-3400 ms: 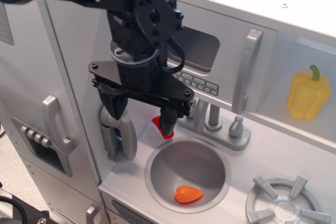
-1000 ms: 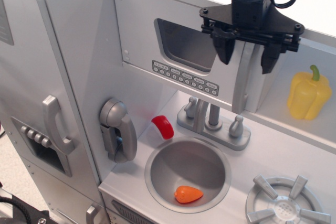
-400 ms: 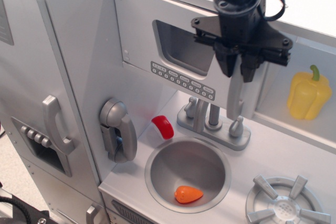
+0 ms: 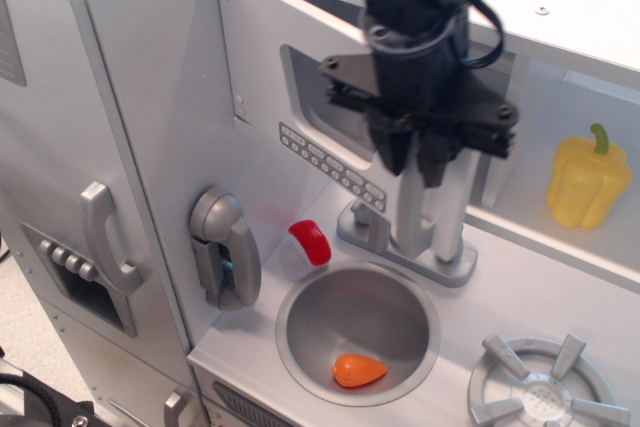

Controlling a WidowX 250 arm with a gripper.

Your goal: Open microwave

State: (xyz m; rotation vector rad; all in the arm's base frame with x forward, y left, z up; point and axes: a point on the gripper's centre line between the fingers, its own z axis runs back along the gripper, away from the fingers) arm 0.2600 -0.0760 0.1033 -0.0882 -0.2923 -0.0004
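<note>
Microwave [image 4: 290, 97] sits in the upper middle of the toy kitchen, door swung partway out from its right edge, hinged on the left; dark window and keypad strip [image 4: 332, 167] angled toward the camera.

Far left: tall grey fridge door [image 4: 60, 177] with curved handle [image 4: 105, 237] and dispenser panel below it. Next right, on the side wall under the microwave, a grey toy phone [image 4: 225, 247]. Just right of it, a small red piece [image 4: 311, 242] stands on the desk [image 4: 560, 297] behind the sink [image 4: 358, 332]; an orange item [image 4: 358, 370] lies in the bowl.

Centre: black tool [image 4: 418, 152] hangs from above, fingers close together and clamped on the microwave's vertical bar handle [image 4: 418, 217], which stands out in front of the faucet [image 4: 400, 247]. Arm body covers the door's right part.

Right: open shelf nook holds a yellow pepper [image 4: 588, 179], upright, well apart from the tool. Lower right, a silver burner [image 4: 545, 387] on the desk.
</note>
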